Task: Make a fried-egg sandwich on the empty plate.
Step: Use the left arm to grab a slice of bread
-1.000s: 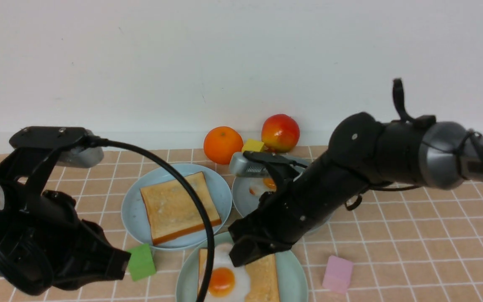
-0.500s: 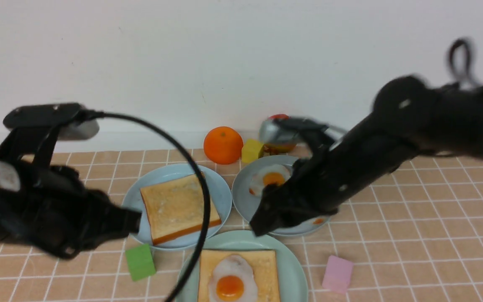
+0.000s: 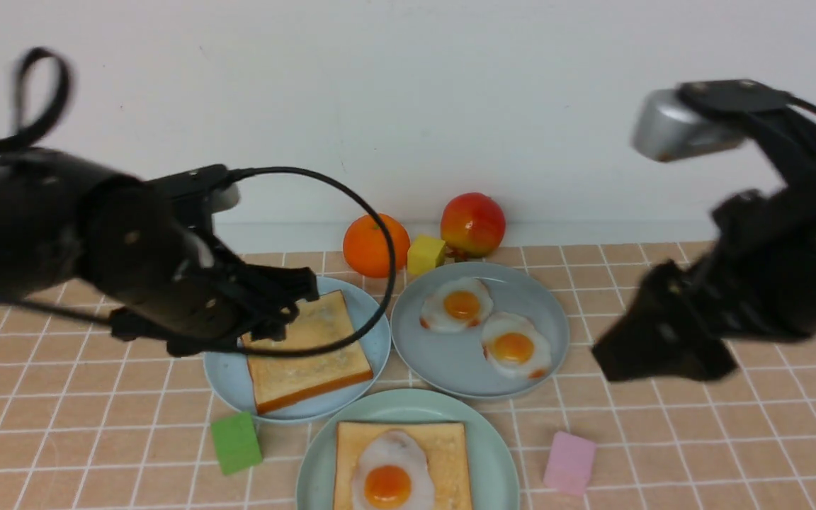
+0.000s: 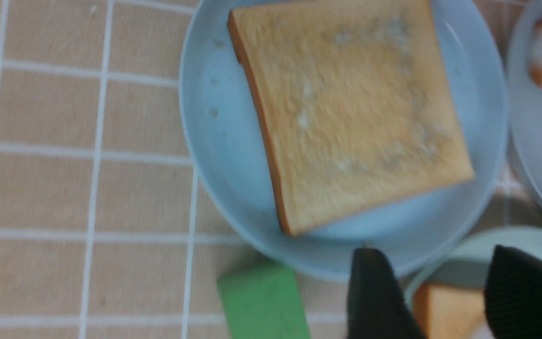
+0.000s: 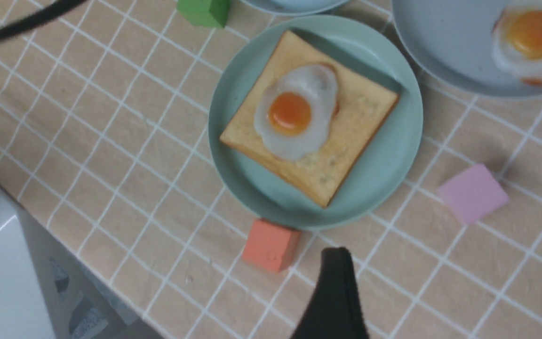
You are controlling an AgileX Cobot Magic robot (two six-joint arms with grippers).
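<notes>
Tiled tabletop: top slice next, needing an edge pinch.
The fried egg sits on toast on the mint-green plate; left gripper, open and empty, hovers over the second toast slice; right gripper gapes empty.

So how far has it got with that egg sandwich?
Done: one toast slice lies on the mint-green plate with a fried egg on top. In hand: nothing; the left claw and right claw are both open and empty, the left one near the second toast slice on the light-blue plate. Left: that slice must go on top of the egg.
</notes>
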